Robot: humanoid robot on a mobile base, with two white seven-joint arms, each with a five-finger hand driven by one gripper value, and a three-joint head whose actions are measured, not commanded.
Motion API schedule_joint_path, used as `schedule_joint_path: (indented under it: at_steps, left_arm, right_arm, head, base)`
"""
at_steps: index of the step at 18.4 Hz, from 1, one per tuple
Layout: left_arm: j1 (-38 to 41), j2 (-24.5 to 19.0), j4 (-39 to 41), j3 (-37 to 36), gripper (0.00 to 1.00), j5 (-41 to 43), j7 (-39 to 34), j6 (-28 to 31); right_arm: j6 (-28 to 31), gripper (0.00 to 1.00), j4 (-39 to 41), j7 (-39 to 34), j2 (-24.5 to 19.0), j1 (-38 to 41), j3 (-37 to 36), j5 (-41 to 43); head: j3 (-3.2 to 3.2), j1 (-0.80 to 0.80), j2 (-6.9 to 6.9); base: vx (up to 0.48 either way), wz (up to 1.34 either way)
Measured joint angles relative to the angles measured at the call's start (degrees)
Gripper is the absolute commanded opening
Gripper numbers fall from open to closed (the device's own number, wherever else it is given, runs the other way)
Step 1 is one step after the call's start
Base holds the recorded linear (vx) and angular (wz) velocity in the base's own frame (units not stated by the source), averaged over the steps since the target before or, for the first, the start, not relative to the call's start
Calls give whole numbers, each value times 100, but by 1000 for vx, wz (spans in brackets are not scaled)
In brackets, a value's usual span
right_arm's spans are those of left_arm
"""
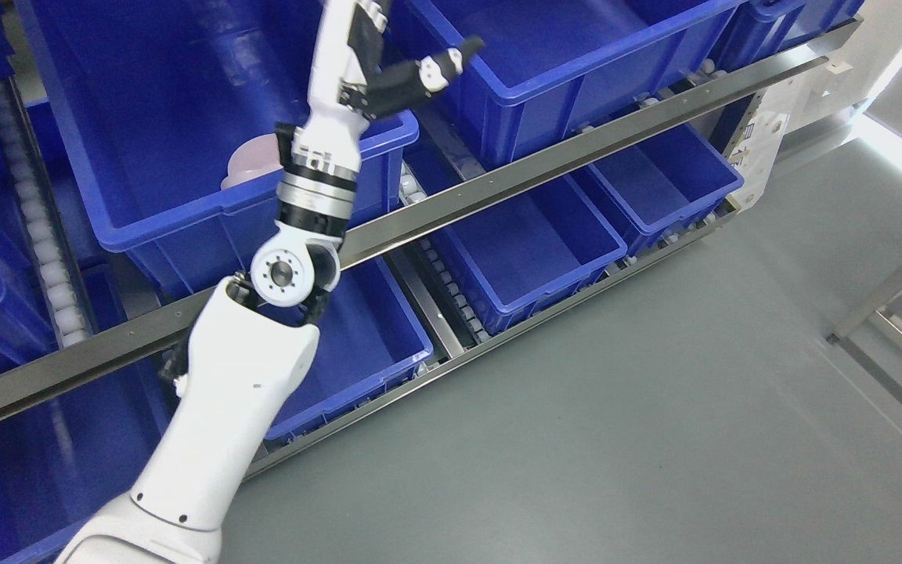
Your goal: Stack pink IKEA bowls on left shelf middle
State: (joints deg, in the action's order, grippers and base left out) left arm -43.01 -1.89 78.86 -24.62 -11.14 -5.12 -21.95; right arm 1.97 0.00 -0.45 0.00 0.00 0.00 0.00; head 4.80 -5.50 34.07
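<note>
Several blue bins (545, 235) fill the tilted shelf (498, 176) we face, on two levels split by a steel rail. Our left arm (224, 407) rises from the lower left, across the front wall of the big upper bin (161, 117). Above that bin's right corner our left hand (388, 66) hangs with fingers (451, 61) spread wide, holding nothing. Smallest is the pink bowl (251, 160) (partly hidden behind our wrist), inside the big bin against its front wall.

One pink bowl (251, 160), one white robot arm (224, 407) and at least seven blue plastic bins (185, 227) on the shelf rack.
</note>
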Motion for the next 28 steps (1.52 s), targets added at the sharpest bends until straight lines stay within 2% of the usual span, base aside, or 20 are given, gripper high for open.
schedule_joint_path:
  at_steps: [6,11,18,22,24,28]
  left_arm:
    - [955,86,376,-964,97,-178,337,-5]
    - [2001,123,549,-1097,97,-227,369,12]
    - [2936,156,713,-400,97,-274,396,17]
    - [3244,166,795,142,97,-289,688,20]
    - [3357,171,836,372,97,-292,889,35]
    - [3544,176,920,743,97,-298,1028,11]
  right_arm:
    - [2,100,0,-18,0,0,0,0]
    - [20,100,0,-6,0,0,0,0]
    - [10,100,0,6,0,0,0,0]
    - [4,100,0,7,0,0,0,-7]
    - [3,100,0,8,0,0,0,-359]
    - [2,100,0,9,0,0,0,-164]
  head:
    - [0,0,0]
    - [0,0,0]
    - [0,0,0]
    - [0,0,0]
    - [0,0,0]
    - [0,0,0]
  base:
    - [0,-7]
    - [0,0]
    - [0,0]
    - [0,0]
    - [0,0]
    - [0,0]
